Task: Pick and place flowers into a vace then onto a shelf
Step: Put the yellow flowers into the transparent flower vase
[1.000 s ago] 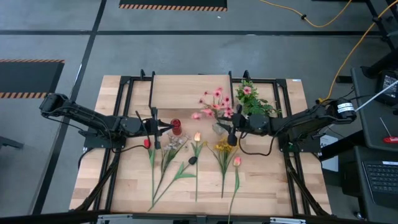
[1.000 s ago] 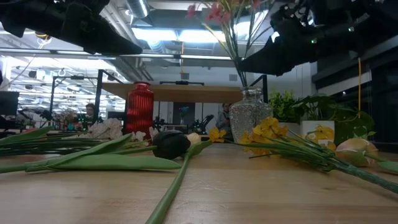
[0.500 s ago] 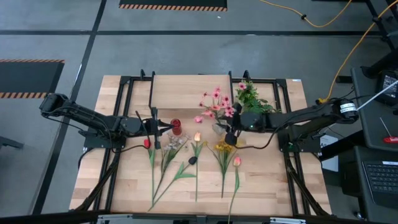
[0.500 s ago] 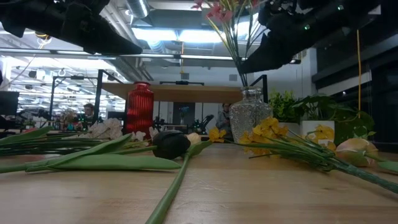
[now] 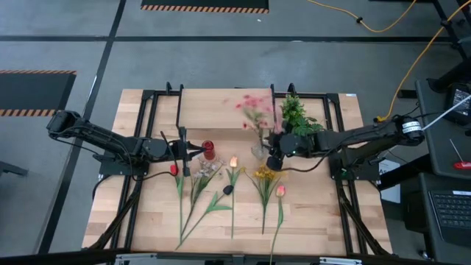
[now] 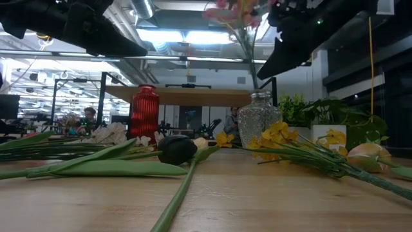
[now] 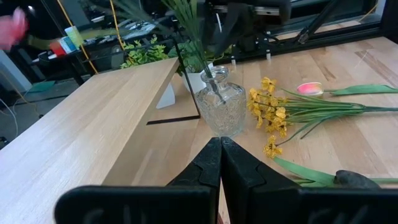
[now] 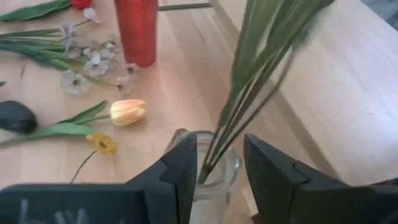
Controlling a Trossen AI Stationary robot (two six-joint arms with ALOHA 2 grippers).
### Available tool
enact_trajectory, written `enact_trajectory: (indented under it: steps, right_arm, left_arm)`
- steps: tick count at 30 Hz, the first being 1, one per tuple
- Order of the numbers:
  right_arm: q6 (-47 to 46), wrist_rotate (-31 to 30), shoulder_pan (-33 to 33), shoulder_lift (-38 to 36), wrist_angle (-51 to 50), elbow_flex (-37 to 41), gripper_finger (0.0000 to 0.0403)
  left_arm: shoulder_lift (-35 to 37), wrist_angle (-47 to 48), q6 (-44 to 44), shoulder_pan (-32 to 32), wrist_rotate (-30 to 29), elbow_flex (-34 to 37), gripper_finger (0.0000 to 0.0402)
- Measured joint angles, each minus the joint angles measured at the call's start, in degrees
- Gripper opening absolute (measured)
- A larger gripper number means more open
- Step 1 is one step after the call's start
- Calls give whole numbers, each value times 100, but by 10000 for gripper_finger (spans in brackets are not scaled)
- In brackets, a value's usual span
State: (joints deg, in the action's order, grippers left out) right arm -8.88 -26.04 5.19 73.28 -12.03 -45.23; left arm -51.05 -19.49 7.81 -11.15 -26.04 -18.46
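Seen level across the light-wood bench (image 6: 257, 206), a clear cut-glass vase (image 6: 257, 122) stands upright right of centre, holding thin green stems that rise to blurred pink blooms (image 6: 228, 9) at the top edge. A dark arm (image 6: 309, 35) reaches in from the upper right, just beside those stems (its fingers cannot be made out). Another dark arm (image 6: 71, 26) hangs across the upper left. A ribbed red vase (image 6: 144, 113) stands left of the glass one. Loose flowers lie on the bench: a dark-headed bloom (image 6: 176, 149) on a long green stem, yellow sprays (image 6: 278, 136), a peach tulip (image 6: 365, 156) at the right, and white blossoms (image 6: 109, 134). A leafy plant in a white pot (image 6: 320, 122) stands behind.
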Motion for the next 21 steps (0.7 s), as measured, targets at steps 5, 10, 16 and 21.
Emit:
enact_trajectory:
  steps: [5,10,16,21]
  right_arm:
    - [0,3,223,-22,-21,0,133]
    - [-213,8,433,-273,-177,0,133]
    - [-786,9,745,-627,-561,0,133]
    - [-1169,33,1121,-672,-784,0,133]
  left_arm:
    - [0,-2,-3,1,3,0,4]
    - [0,0,-11,2,7,0,4]
    - [0,1,-11,-1,11,0,4]
    - [0,-2,-11,0,11,0,4]
